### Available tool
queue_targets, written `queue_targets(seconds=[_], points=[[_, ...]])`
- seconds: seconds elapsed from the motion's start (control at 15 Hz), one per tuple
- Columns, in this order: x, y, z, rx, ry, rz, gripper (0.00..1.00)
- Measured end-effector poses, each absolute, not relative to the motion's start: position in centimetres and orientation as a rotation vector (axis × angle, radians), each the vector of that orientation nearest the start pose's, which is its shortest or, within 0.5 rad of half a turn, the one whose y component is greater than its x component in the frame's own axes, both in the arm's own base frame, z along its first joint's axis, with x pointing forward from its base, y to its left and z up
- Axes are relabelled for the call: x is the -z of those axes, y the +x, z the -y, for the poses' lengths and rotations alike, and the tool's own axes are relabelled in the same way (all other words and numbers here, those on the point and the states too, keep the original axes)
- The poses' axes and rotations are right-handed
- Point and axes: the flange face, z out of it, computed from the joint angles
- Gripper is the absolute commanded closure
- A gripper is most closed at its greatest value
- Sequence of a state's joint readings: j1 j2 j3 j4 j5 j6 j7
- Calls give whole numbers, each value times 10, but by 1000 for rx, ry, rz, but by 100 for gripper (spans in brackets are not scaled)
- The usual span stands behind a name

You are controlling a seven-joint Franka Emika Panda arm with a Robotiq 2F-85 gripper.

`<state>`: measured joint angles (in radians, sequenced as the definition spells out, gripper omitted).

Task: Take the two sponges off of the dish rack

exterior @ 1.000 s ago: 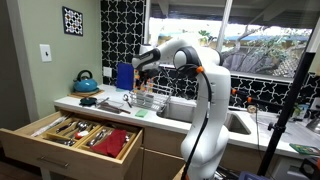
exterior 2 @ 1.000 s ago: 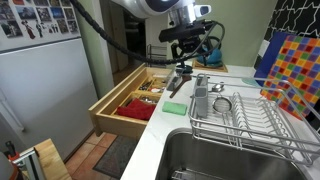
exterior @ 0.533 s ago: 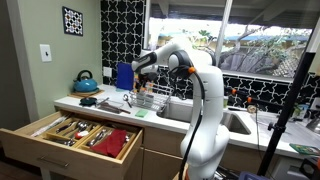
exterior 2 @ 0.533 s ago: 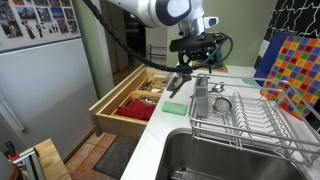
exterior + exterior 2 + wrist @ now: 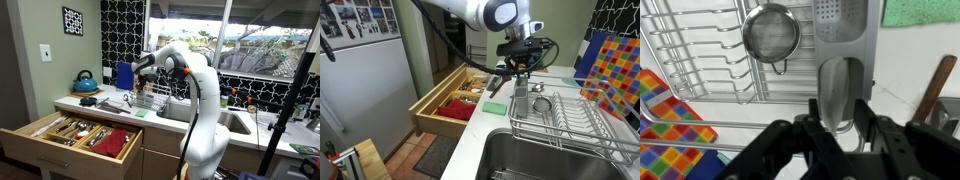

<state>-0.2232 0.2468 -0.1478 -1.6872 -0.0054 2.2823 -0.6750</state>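
Observation:
A grey utensil holder (image 5: 840, 78) stands upright at the end of the wire dish rack (image 5: 695, 50), also seen in an exterior view as the grey utensil holder (image 5: 520, 99) on the dish rack (image 5: 575, 122). My gripper (image 5: 841, 110) comes down over it, one finger on each side of the pale thing standing in it. An exterior view shows the gripper (image 5: 520, 72) right above the utensil holder. A green sponge (image 5: 495, 108) lies flat on the counter beside the rack, off it; the wrist view catches this green sponge (image 5: 921, 12) at the top right. In an exterior view the gripper (image 5: 139, 74) hangs over the rack (image 5: 152, 100).
A mesh strainer (image 5: 771, 32) and the grey utensil holder (image 5: 835, 18) sit in the rack. A colourful checkered board (image 5: 610, 60) leans behind it. The sink (image 5: 545, 160) lies below. An open wooden cutlery drawer (image 5: 80, 135) juts out. A teal kettle (image 5: 86, 82) stands on the counter.
The arm has moved a little sideways and down over the end of the rack. The fingers are closing in from wide open around the pale thing in the grey utensil holder.

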Motion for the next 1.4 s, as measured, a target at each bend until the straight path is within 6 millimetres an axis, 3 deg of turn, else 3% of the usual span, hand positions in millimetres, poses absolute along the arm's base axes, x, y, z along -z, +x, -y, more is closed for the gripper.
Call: queue_targets(seconds=[0.13,0.27,0.53,1.07,1.4], points=[[-490,624,235,477,-3276,524,96],[-490,625,236,477,-3276,524,99],[-500,626,234,507,-3279,528,94],[-585,602,223,682,-3279,550,94],[-614,581,212,658,-3220,558,95]])
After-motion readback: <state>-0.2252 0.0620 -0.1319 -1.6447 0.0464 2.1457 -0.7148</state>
